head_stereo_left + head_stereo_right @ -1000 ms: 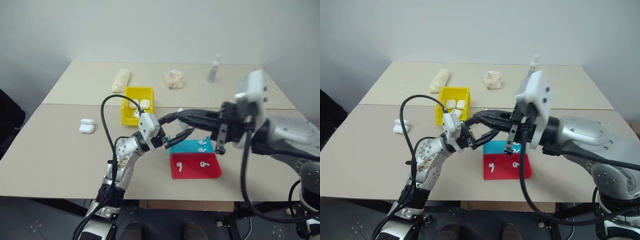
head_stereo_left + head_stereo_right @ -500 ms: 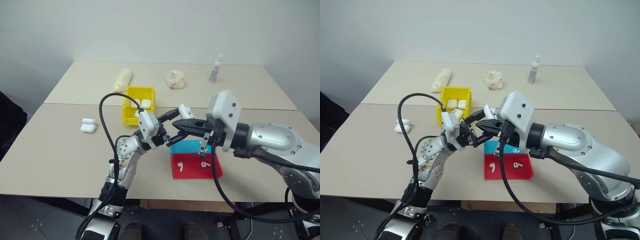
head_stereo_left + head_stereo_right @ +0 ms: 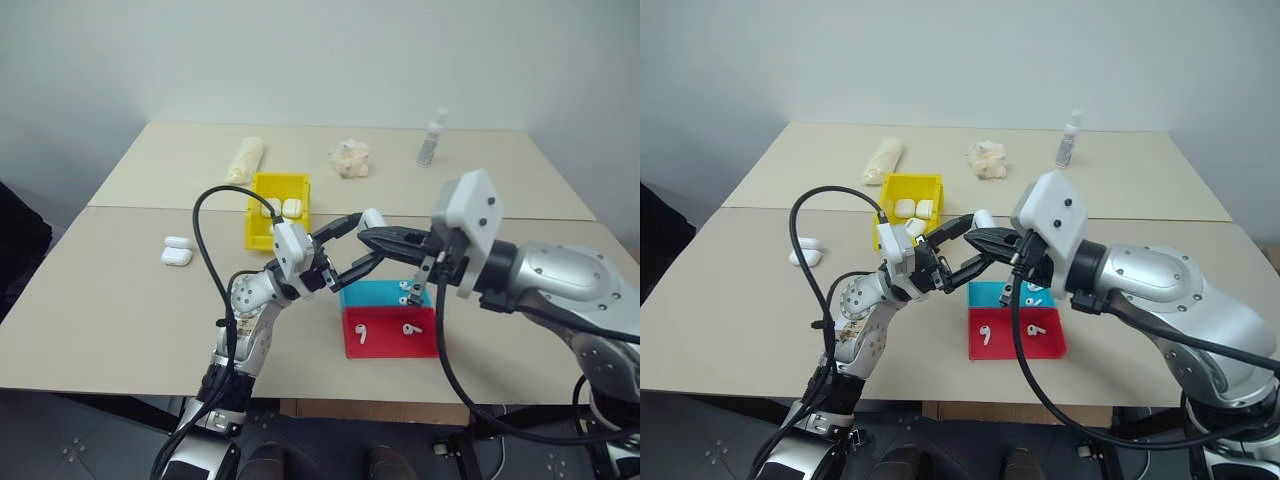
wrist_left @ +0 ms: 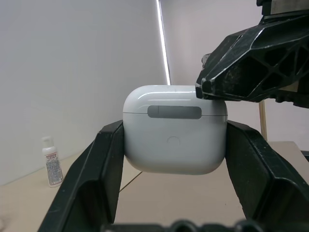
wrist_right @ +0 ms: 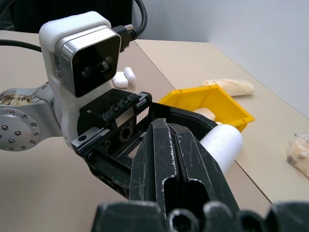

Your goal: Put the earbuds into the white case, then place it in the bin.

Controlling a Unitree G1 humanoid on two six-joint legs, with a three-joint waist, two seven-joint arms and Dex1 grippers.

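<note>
Head views: the left gripper (image 3: 352,243) holds the white case (image 3: 372,218) above the table (image 3: 120,300), the bin (image 3: 276,208) behind. Left wrist view: its fingers (image 4: 91,164) clamp the closed case. Right wrist view: the right gripper (image 5: 164,133), fingers together, touches it

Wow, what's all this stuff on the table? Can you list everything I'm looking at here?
table: one, beige, under everything.
bin: one, yellow, mid-table, with white cases inside.
white case: one, held above the table in the left gripper.
spare case: one, white, on the table to the left.
tray: one, blue half behind red half, near the front edge.
earbuds: four, white, two in each half of the tray.
bottle: one, small, clear, far right.
wrapped roll: one, pale yellow, behind the bin.
crumpled wad: one, pale, far centre.
left gripper: black jaws shut on the case.
right gripper: black jaws shut, tips against the case's top.
</note>
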